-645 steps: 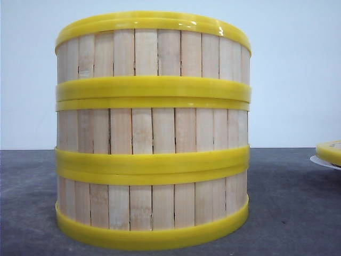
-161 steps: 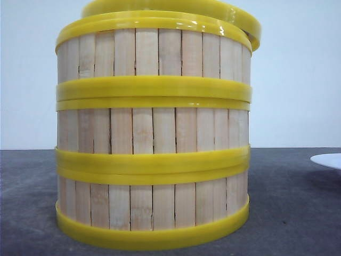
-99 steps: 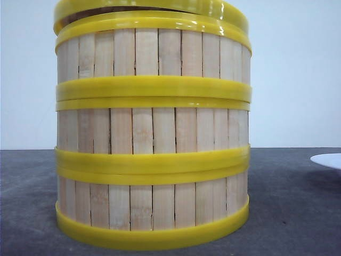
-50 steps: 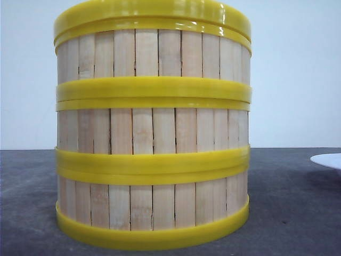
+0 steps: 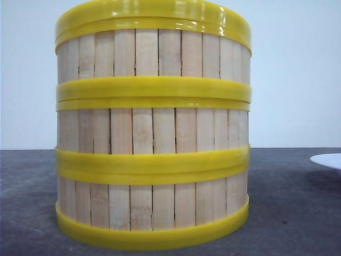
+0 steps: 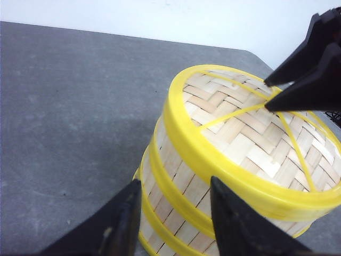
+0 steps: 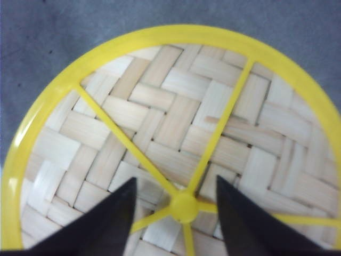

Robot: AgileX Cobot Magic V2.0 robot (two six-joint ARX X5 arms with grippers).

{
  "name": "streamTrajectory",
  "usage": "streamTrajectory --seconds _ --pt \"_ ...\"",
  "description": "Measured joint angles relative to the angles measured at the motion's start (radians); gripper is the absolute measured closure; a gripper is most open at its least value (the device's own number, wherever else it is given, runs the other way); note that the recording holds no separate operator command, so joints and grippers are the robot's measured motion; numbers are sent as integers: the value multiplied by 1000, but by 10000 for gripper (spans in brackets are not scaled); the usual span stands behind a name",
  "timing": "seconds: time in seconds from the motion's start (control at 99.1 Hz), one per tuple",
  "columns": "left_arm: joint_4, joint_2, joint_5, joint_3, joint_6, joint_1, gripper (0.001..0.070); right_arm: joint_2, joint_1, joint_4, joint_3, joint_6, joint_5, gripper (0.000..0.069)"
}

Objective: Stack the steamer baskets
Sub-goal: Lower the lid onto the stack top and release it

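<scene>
Change: since the earlier front views the flat yellow-rimmed lid with a woven bamboo face (image 7: 176, 144) has gone from the white plate (image 5: 327, 160) at the right edge, through a tilted position on top of the stack, to sitting level on top of it.
Stack: three round steamer baskets of pale vertical bamboo slats with glossy yellow plastic rims (image 5: 153, 133) stand one on another, filling the centre of the front view on the dark grey table (image 5: 287, 208).
Progress: all three baskets look aligned and the lid caps them, so the stacking appears done; what seems left is for the arms to pull clear.
Right gripper (image 7: 176, 213): its black fingers stand apart on either side of the lid's yellow centre hub (image 7: 184, 207), holding nothing; whether they touch the weave I cannot tell.
Left gripper (image 6: 173, 224): low in its own view, jaws spread and empty, just beside the stack's wall.
Materials: slats are matte and grainy with dark gaps; rims are smooth and reflective; the lid's face is a herringbone weave crossed by thin yellow spokes.
Surroundings: table surface is speckled and dull; the plate is bare.
</scene>
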Motion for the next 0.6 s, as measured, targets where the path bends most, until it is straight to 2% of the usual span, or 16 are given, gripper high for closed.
streamTrajectory --seconds 0.141,0.353,0.595 --pt "1 0 0 0 0 0 475 -72 0 45 0 0 87 347" --pt "26 0 0 0 0 0 475 -289 0 106 0 0 203 347" --pt "31 0 0 0 0 0 475 -498 0 70 0 0 291 347"
